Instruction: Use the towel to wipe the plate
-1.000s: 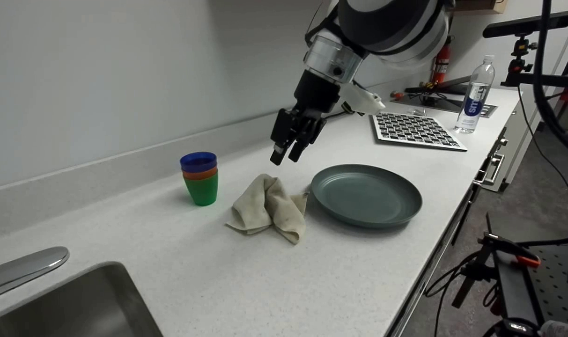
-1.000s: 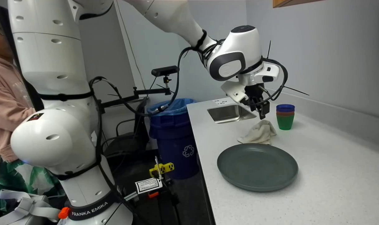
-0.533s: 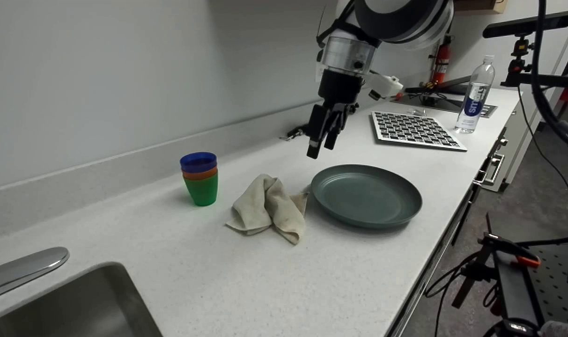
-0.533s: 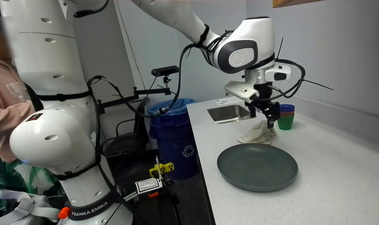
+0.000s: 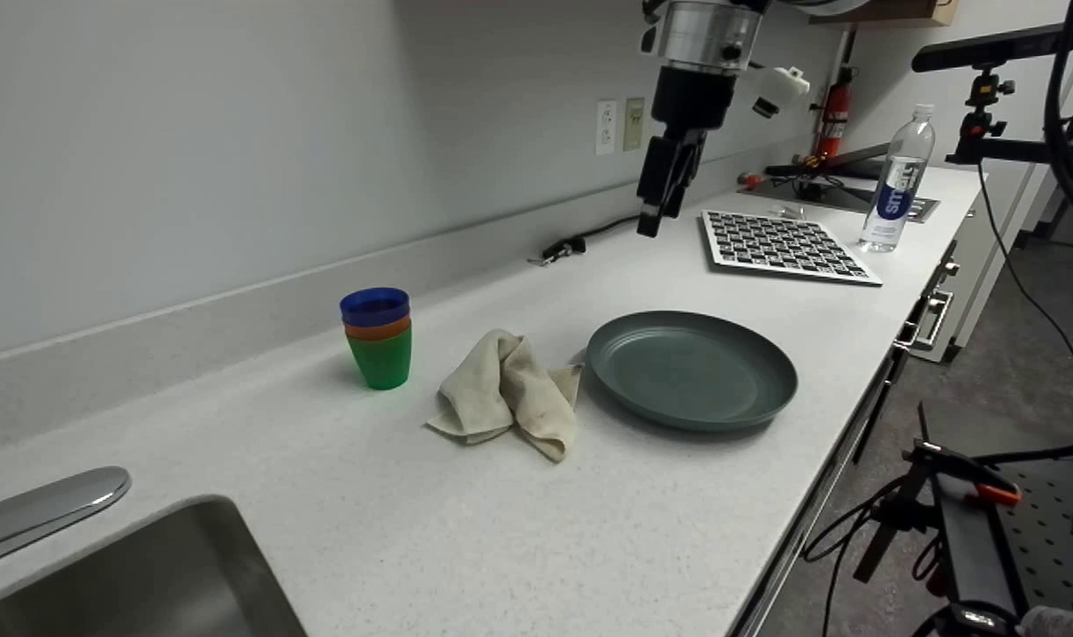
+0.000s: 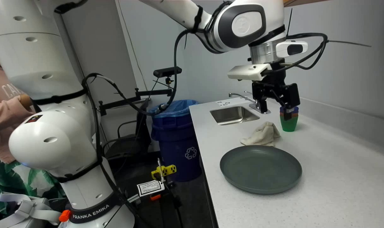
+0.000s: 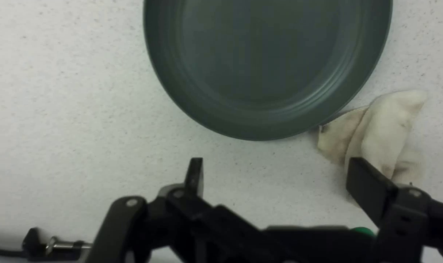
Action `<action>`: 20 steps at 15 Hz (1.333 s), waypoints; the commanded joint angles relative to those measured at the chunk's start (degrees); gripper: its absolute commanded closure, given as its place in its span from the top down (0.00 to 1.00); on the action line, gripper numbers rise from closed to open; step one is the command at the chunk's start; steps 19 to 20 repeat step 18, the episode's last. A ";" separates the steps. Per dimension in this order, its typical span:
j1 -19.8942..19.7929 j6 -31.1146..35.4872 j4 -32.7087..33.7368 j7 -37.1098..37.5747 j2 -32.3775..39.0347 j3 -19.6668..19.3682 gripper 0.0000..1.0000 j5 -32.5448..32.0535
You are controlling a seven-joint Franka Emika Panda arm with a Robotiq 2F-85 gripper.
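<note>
The beige towel (image 5: 509,394) lies crumpled on the white counter, one corner touching or nearly touching the rim of the dark green plate (image 5: 691,367). Both also show in an exterior view, the towel (image 6: 261,136) beyond the plate (image 6: 261,169). My gripper (image 5: 659,223) is raised well above the counter, on the wall side of the plate, fingers pointing down. It also shows in an exterior view (image 6: 274,111). In the wrist view my gripper (image 7: 276,160) is open with nothing between its fingers. There the plate (image 7: 258,65) lies ahead, and the right finger covers part of the towel (image 7: 385,128).
Stacked cups (image 5: 381,354), blue, orange and green, stand beside the towel near the wall. A sink (image 6: 234,115) lies past the towel. A checkered board (image 5: 784,246) and a water bottle (image 5: 897,186) are farther along the counter. A black cable end (image 5: 563,249) lies by the wall.
My gripper has risen and moved away from above the towel, toward the wall side of the plate and the checkered board. It has turned more upright. The towel, plate and cups have not moved.
</note>
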 commanded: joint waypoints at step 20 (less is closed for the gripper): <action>-1.54 -0.18 -4.25 6.41 -8.77 -1.02 1.00 -9.07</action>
